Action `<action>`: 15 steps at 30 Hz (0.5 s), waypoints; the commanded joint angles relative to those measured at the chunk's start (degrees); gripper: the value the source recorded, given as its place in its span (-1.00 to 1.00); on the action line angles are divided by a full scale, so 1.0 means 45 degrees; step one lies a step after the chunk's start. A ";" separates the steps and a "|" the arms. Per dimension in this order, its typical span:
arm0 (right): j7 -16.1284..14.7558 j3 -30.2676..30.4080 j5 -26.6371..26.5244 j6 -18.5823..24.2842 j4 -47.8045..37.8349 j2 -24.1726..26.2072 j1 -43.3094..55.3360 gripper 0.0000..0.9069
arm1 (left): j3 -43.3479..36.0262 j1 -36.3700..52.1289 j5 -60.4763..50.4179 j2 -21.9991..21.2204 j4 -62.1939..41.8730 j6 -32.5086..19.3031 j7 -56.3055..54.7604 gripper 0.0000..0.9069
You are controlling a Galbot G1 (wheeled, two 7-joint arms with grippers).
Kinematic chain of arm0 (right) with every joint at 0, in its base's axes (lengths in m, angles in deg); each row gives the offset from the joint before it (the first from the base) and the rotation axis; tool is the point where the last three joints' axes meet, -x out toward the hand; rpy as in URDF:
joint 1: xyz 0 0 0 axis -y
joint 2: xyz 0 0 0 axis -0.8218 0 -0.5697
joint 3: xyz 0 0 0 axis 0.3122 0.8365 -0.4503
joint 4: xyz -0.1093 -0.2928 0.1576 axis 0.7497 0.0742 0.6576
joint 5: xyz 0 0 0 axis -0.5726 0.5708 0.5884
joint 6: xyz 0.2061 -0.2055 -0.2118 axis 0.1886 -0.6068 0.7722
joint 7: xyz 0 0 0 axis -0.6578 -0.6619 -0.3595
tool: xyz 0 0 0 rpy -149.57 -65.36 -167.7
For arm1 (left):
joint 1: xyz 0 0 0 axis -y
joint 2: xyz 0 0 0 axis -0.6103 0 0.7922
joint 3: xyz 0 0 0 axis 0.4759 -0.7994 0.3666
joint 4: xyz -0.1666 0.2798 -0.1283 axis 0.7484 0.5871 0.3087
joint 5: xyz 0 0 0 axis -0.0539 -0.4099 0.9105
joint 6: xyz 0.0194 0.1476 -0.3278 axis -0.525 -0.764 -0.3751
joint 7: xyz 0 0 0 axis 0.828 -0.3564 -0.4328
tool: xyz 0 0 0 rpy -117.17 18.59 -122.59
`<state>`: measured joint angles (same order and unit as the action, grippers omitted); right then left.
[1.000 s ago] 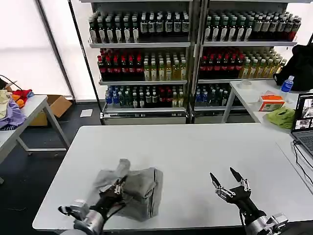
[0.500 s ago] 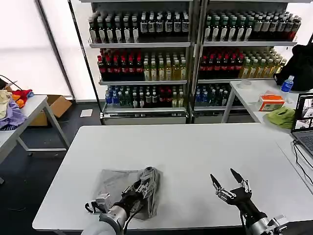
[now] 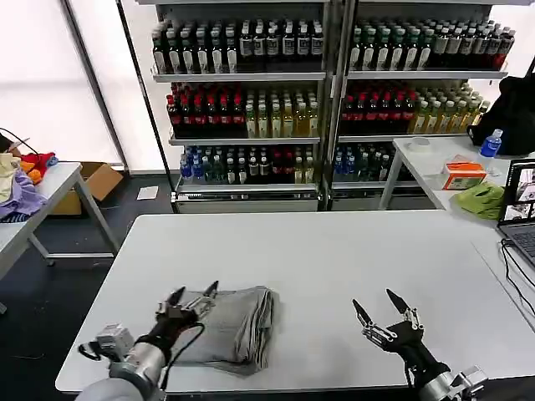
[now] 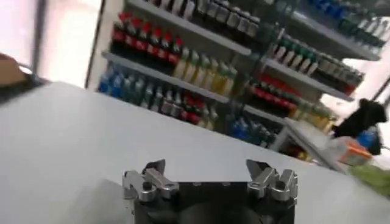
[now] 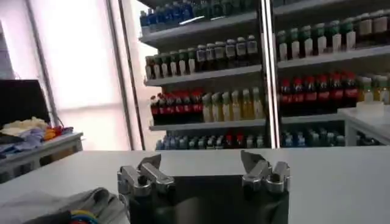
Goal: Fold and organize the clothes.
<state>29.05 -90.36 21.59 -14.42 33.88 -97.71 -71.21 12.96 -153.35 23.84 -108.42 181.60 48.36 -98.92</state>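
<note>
A light grey shirt (image 3: pixel 231 324) lies folded into a compact bundle near the front left of the white table (image 3: pixel 334 251). My left gripper (image 3: pixel 193 293) hovers open just above the bundle's left side, nothing between its fingers; the same gripper (image 4: pixel 208 167) faces bare table in the left wrist view. My right gripper (image 3: pixel 381 308) stands open over bare table to the right of the shirt, well apart from it. In the right wrist view the right gripper (image 5: pixel 200 161) is open and a corner of the grey shirt (image 5: pixel 58 206) shows behind my left arm's coloured wires.
A side table (image 3: pixel 42 188) on the left holds lilac, yellow and red garments. Another table at the right carries a lime-green cloth (image 3: pixel 481 199), an orange box (image 3: pixel 462 175) and a laptop (image 3: pixel 520 209). Shelves of bottles (image 3: pixel 318 92) stand behind.
My left gripper let go of the shirt and pulled back to the left, now open. The shirt settled into a flat folded bundle. The right gripper shifted slightly left.
</note>
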 commanded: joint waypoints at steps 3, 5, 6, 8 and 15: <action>-0.0019 -0.0017 0.0047 0.0059 -0.0201 0.0096 -0.0075 1.00 | 0.1037 -0.0969 -0.5205 -0.0133 -0.2470 -0.0677 0.2008 1.00; -0.0015 -0.0080 0.0014 0.0048 -0.0210 0.0104 -0.0070 1.00 | 0.0816 -0.0977 -0.5373 -0.0201 -0.2947 -0.0789 0.2061 1.00; -0.0018 -0.0085 0.0005 0.0045 -0.0219 0.0110 -0.0058 1.00 | 0.0684 -0.0943 -0.5574 -0.0247 -0.3348 -0.0987 0.2129 1.00; -0.0017 -0.0078 0.0016 0.0022 -0.0225 0.0081 -0.0009 1.00 | 0.0550 -0.0834 -0.5652 -0.0288 -0.3769 -0.1104 0.2177 1.00; -0.0004 -0.0038 0.0058 -0.0030 -0.0155 0.0017 0.0076 1.00 | 0.0346 -0.0567 -0.4524 -0.0601 -0.4156 -0.0497 0.2152 -0.60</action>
<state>29.04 -90.49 21.73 -14.51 33.18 -97.62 -70.94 14.59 -155.60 6.11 -110.35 168.74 45.75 -91.53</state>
